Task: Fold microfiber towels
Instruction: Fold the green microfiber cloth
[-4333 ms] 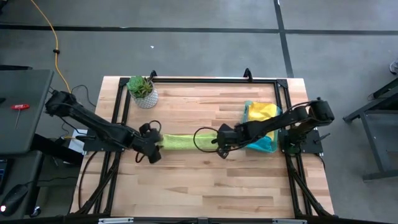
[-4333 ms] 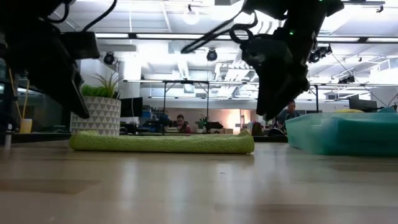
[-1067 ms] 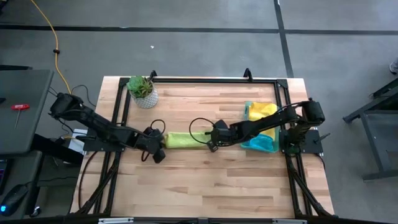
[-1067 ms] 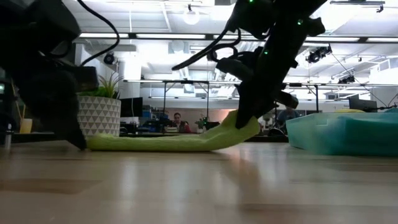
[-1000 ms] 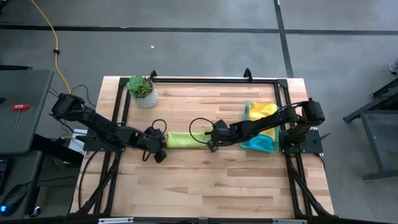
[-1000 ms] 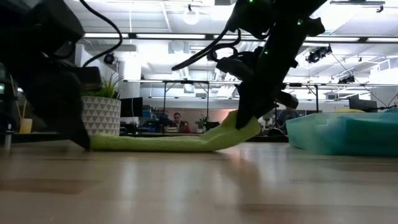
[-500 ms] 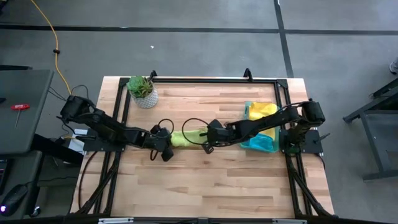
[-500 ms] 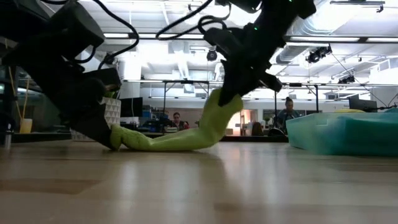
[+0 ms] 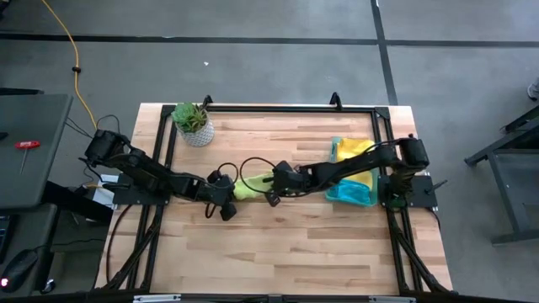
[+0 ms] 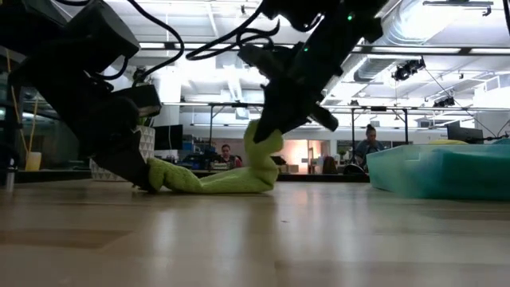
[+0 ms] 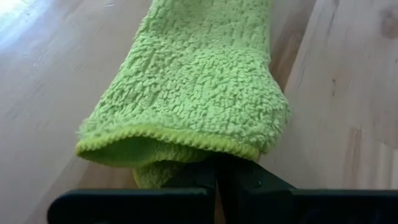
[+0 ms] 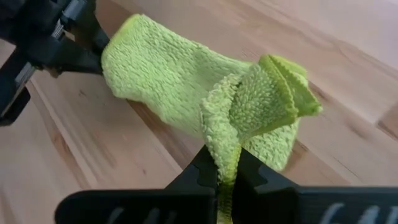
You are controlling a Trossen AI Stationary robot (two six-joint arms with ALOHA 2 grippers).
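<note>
Lime green towel mid-fold: left gripper and right gripper each clamped on 1 end; tray towels apparently await folding.

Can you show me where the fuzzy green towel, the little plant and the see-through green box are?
Fuzzy lime green microfiber towel (image 9: 248,184), high view: its bunched middle.
Small green potted plant (image 9: 192,119), high view: its leaves.
Translucent green rectangular tray (image 10: 446,169), low view: its side wall.
</note>
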